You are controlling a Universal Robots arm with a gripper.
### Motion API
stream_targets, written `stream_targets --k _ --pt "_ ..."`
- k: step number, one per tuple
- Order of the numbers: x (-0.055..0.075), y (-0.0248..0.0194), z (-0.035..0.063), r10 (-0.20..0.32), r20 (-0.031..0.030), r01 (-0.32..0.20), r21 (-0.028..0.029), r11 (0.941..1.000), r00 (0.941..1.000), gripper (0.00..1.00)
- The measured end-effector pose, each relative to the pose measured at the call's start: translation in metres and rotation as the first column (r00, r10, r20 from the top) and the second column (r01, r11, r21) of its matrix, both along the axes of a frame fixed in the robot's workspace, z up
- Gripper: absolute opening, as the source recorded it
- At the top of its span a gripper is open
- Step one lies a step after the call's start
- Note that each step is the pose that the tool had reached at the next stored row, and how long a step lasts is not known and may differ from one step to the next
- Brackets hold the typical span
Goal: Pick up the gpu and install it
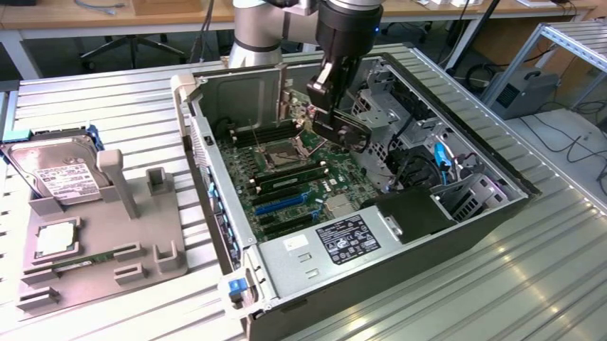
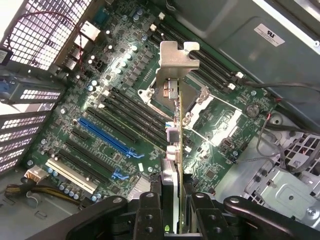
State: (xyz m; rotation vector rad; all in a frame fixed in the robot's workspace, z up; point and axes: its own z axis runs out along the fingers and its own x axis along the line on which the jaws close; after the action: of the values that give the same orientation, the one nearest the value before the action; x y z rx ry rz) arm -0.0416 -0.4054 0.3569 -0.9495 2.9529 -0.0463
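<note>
Black gripper [image 2: 174,207] grips the thin dark gpu [image 2: 173,70] by the end away from its silvery bracket, above the green motherboard [image 2: 100,100]; the power-supply sticker [image 1: 346,239] is too small to read.

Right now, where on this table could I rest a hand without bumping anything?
Free: the bare slatted table at the exterior view's lower right, alongside the computer case, and the strip at its upper left, beyond the hard drive. Crowded: the grey fixture, and inside the case, where the gripper holds the gpu over the motherboard.

Gripped end of gpu [image 2: 172,70] hidden by gripper [image 2: 176,205]
</note>
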Motion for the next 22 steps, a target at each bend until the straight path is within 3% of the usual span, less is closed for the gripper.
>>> stream_targets --k 12,22 --pt "0.0 0.0 -0.0001 0.071 0.0 -0.071 -0.0001 0.9975 0.9975 0.27" --pt "0.0 0.0 -0.0002 0.127 0.0 -0.127 0.0 0.9918 0.9918 0.27"
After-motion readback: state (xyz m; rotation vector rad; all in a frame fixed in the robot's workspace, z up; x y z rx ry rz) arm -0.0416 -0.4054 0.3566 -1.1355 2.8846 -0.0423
